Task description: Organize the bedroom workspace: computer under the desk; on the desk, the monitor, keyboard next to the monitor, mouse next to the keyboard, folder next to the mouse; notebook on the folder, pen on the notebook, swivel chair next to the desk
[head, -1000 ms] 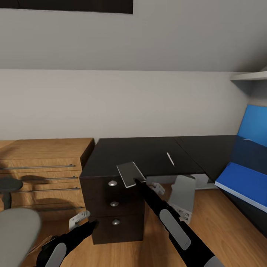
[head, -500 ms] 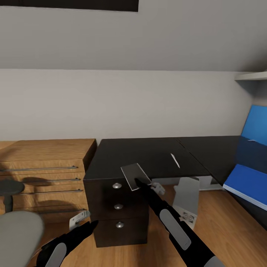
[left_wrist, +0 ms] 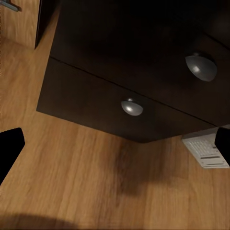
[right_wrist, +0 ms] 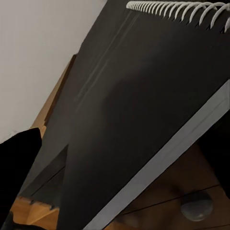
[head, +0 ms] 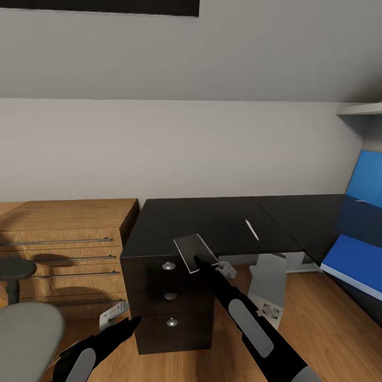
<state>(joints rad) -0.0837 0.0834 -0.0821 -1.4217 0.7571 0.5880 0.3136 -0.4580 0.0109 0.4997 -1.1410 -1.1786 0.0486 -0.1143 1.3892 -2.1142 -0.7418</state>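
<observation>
Your right end effector (head: 197, 258) grips the notebook (head: 194, 252) at center frame, over the bench (head: 212, 220) front edge. A pen (head: 251, 229) lies right of it. Your left end effector (head: 130, 321), lower left, is spread wide, empty.

Dark notebook (right_wrist: 143, 110) (spiral-bound) held above a drawer knob (right_wrist: 196, 207)
</observation>
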